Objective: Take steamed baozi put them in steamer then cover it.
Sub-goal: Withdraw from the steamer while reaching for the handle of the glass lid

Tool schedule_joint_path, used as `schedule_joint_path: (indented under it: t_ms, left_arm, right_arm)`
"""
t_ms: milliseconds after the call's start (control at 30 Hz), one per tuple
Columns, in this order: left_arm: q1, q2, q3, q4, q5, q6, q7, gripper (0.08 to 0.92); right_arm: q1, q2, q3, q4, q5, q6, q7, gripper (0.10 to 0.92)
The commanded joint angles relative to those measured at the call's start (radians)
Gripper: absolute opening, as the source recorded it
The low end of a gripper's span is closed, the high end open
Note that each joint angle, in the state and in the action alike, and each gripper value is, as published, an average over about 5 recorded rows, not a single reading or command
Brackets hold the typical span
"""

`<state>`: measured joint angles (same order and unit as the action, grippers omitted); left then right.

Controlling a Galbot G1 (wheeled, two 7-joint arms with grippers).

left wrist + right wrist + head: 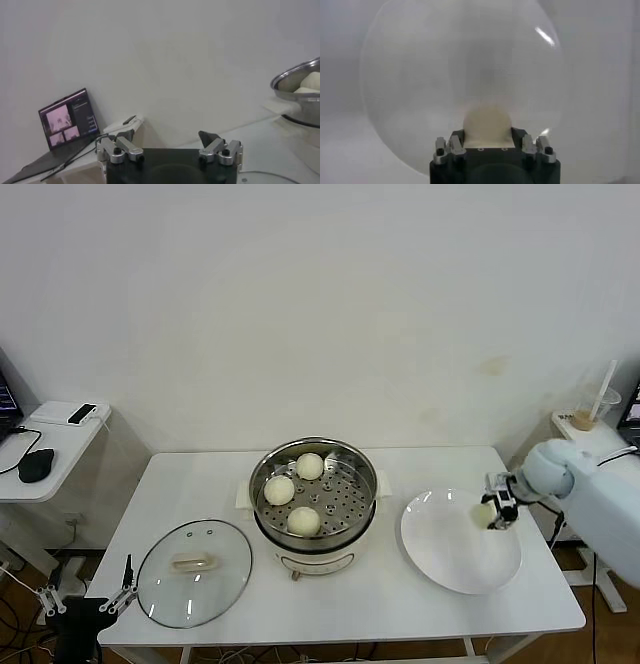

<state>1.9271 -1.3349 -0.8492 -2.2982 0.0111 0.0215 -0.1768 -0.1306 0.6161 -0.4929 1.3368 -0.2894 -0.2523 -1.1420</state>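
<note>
Head view: three baozi are seen in the steamer, the cover lies on the table beside it, and the last baozi is clenched by the right gripper over the plate. Left wrist view: the left gripper is parked with jaws spread near the table's edge. Right wrist view: the bun is gripped above the plate, so the fourth transfer is judged in hand, and a lift and carry to the steamer's free spot is called for next.
</note>
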Motion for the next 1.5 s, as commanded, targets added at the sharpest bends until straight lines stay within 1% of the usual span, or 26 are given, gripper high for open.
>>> schedule_joint_path:
  t_ms: [33,233,333,433,633,833,1133,1300,1500]
  left_arm:
    - [-0.003,0.001,0.003,0.002,0.000,0.000,0.000,0.823]
    - [-0.012,0.002,0.007,0.003,0.000,0.000,0.001,0.823]
    - [-0.016,0.000,0.008,0.010,0.001,-0.001,0.001,0.823]
    - [-0.018,-0.001,0.011,0.015,0.002,-0.001,0.001,0.823]
    - [-0.025,-0.002,0.010,0.017,0.001,0.000,0.002,0.823]
    - [-0.026,-0.005,0.007,0.014,0.001,0.000,0.002,0.823]
    - [-0.029,-0.011,0.006,0.015,0.000,-0.001,0.001,0.823]
    - [-0.030,-0.010,0.002,0.016,-0.003,-0.001,0.000,0.823]
    - [-0.031,-0.009,-0.001,0.019,-0.006,-0.001,0.000,0.823]
  right_arm:
    - [0.353,-0.002,-0.232,0.096,0.197,-0.052,0.001,0.594]
    - [0.575,0.117,-0.390,0.135,0.342,-0.123,0.028,0.598]
    - [0.647,0.178,-0.445,0.146,0.421,-0.165,0.064,0.602]
    - [0.673,0.236,-0.482,0.147,0.489,-0.213,0.106,0.602]
    - [0.651,0.339,-0.538,0.124,0.577,-0.284,0.157,0.602]
    - [0.592,0.429,-0.584,0.075,0.609,-0.332,0.184,0.610]
    - [0.527,0.520,-0.614,0.031,0.646,-0.453,0.262,0.611]
    - [0.508,0.550,-0.616,-0.006,0.638,-0.474,0.283,0.611]
    - [0.492,0.548,-0.620,-0.030,0.601,-0.475,0.279,0.611]
